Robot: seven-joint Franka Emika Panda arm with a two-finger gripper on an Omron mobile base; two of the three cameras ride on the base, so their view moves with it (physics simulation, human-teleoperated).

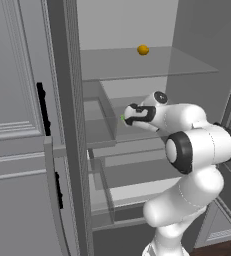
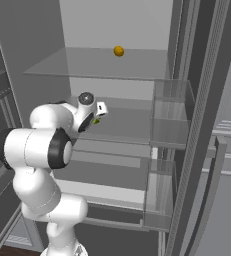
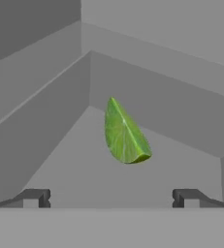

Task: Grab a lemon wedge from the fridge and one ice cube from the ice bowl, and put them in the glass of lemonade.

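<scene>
Lemon wedge (image 3: 124, 132), green with a smooth curved rind and a flat cut face, is seen in the hand view standing on its rounded edge on a plain pale grey floor inside the fridge (image 1: 69, 125), its tip pointing toward 11 o'clock. It lies ahead of the gripper (image 3: 111, 197), between the lines of the two dark, blocky fingers (image 3: 36, 197), which are spread wide apart with nothing held between them; the wedge is not touched. Flat matte grey walls meet in a corner behind the wedge, at 12 o'clock.

In the left base view a small green speck (image 1: 122, 118) is visible just at 9 o'clock of the hand, at the level of the middle shelf. Above it, a clear glass shelf (image 2: 97, 65) carries a small round orange-yellow fruit (image 2: 118, 51), well apart from the wedge at about 1 o'clock in the right base view. Clear, box-shaped drawers (image 2: 169, 112) are stacked along the side of the interior. The glossy white arm (image 1: 197, 145) with dark joints is reached into the open compartment, and a paneled grey cupboard (image 1: 12, 100) with black handles stands at 9 o'clock of the fridge in the left base view.
</scene>
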